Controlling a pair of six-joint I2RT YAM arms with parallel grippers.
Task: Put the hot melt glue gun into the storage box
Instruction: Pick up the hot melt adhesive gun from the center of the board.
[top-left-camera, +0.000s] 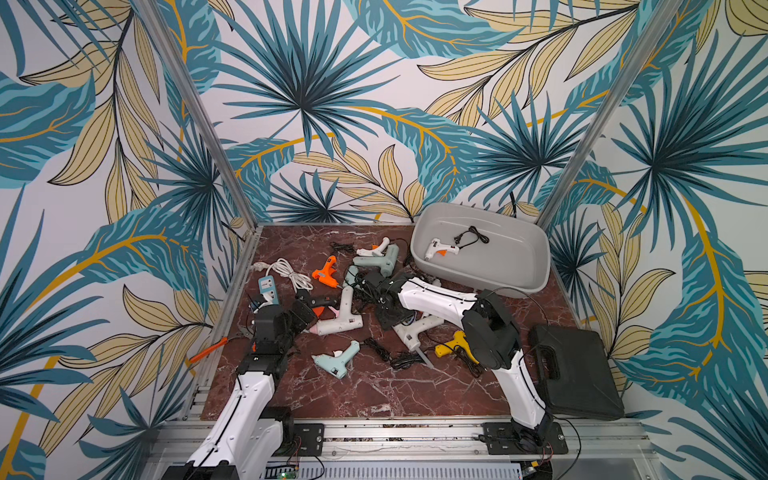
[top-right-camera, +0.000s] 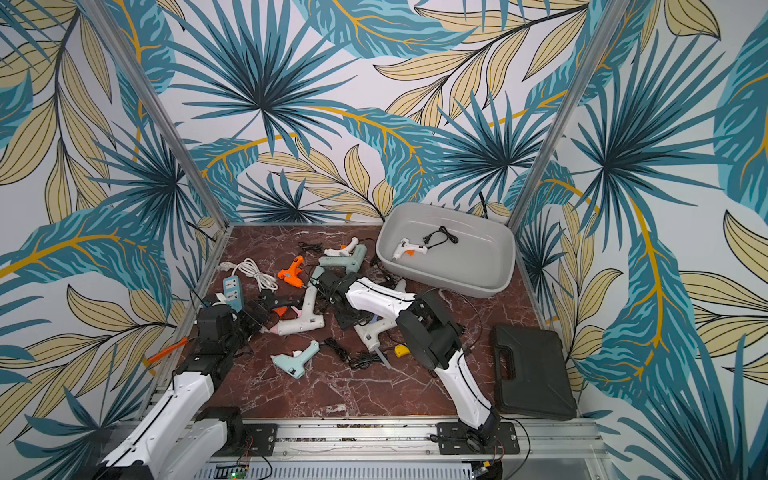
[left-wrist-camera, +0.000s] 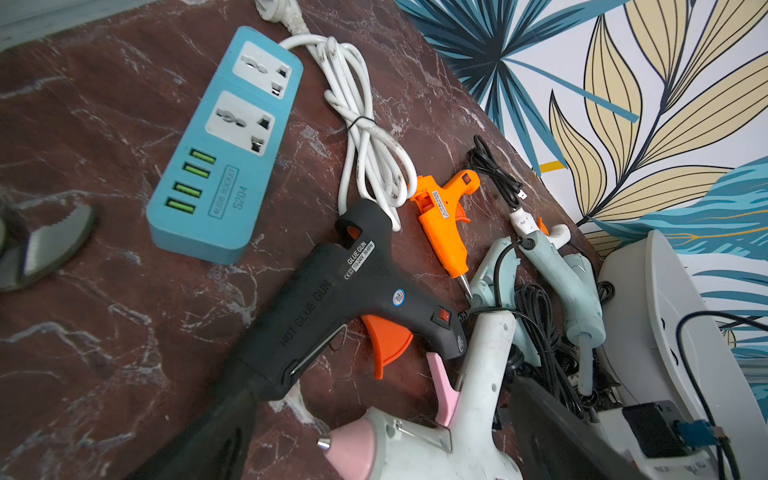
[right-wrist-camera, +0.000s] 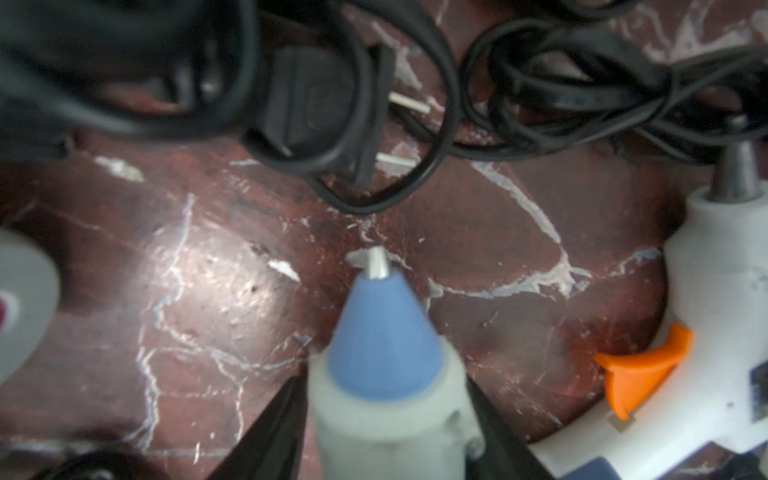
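The light grey storage box (top-left-camera: 536, 286) stands at the back right, and in it lies a small white glue gun (top-left-camera: 441, 248) with a black cord. My right gripper (right-wrist-camera: 386, 436) is low over the pile in the middle. Its black fingers (right-wrist-camera: 266, 440) press both sides of a white hot melt glue gun with a blue nozzle (right-wrist-camera: 384, 353), whose tip points at the marble. In a top view this gripper (top-left-camera: 388, 309) hides most of that gun. My left gripper (left-wrist-camera: 374, 449) is open, with the pink-nosed white glue gun (left-wrist-camera: 436, 440) between its fingers, untouched.
Several more glue guns lie around: black (left-wrist-camera: 353, 299), orange (top-left-camera: 325, 272), pale green (top-left-camera: 376, 259), teal (top-left-camera: 336, 359), yellow (top-left-camera: 455, 347). Black cords tangle between them. A blue power strip (top-left-camera: 267, 289) sits at the left, a black case (top-left-camera: 575, 374) at the right.
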